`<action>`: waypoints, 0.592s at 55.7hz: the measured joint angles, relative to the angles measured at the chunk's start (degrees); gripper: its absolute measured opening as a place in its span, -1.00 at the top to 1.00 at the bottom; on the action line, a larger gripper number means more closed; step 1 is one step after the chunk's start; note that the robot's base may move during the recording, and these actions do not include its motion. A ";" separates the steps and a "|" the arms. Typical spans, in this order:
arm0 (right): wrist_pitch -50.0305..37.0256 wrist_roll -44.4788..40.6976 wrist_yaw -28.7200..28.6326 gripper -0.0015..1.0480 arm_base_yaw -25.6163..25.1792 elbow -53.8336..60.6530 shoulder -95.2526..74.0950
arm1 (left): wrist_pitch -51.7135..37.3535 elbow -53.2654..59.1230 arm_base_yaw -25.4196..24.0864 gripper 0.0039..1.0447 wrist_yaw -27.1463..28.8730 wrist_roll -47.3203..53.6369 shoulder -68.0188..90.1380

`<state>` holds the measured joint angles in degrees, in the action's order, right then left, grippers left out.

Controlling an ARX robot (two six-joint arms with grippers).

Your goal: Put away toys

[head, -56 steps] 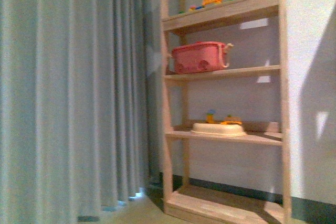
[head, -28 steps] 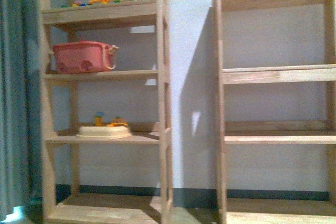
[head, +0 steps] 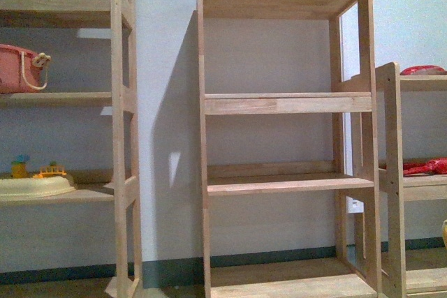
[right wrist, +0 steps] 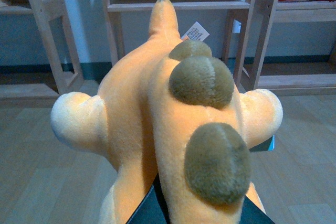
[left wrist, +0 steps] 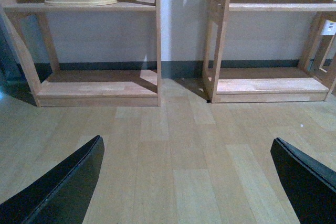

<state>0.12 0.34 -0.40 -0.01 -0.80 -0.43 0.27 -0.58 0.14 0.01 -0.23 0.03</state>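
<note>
The orange-yellow plush animal (right wrist: 142, 114) fills the right wrist view, with brown round bumps along its back and pale stubby limbs. My right gripper (right wrist: 178, 208) is shut on it and holds it above the wooden floor, facing the shelves; its dark fingers show under the plush. My left gripper (left wrist: 186, 182) is open and empty, its two black fingertips (left wrist: 68, 187) wide apart over bare floor. Neither gripper shows in the front view. The plush's eye is hidden.
An empty wooden shelf unit (head: 283, 102) stands straight ahead. A left unit (head: 119, 137) holds a pink basket (head: 21, 68), a cream tray (head: 35, 186) with small toys. A right unit (head: 391, 172) holds red items (head: 426, 167). Wooden floor (left wrist: 173, 145) lies before the shelves.
The front view has swung right: the curtain left the picture, the shelf with the pink basket slid to the left edge, and the empty unit now stands in the middle.
</note>
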 joint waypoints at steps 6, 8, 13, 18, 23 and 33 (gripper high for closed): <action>0.00 -0.02 0.37 0.87 0.00 0.00 0.00 | 0.00 0.00 0.00 -0.88 0.00 0.00 0.00; 0.00 -0.02 0.39 0.87 0.00 0.00 0.00 | 0.00 0.00 0.00 -0.88 0.00 0.00 0.00; 0.00 0.00 0.42 0.87 0.00 0.00 0.00 | 0.00 0.00 0.00 -0.88 0.00 0.00 0.00; 0.00 0.00 0.35 0.87 0.00 0.00 0.00 | 0.00 0.00 0.00 -0.88 0.02 0.00 0.00; 0.00 -0.02 0.37 0.87 0.00 0.00 0.00 | 0.00 0.00 0.00 -0.88 -0.07 0.00 0.00; 0.00 -0.02 0.37 0.87 0.00 0.00 0.00 | 0.00 0.00 0.00 -0.88 0.00 0.00 0.00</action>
<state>0.12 0.32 -0.03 -0.01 -0.80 -0.43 0.27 -0.58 0.14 0.01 -0.23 0.03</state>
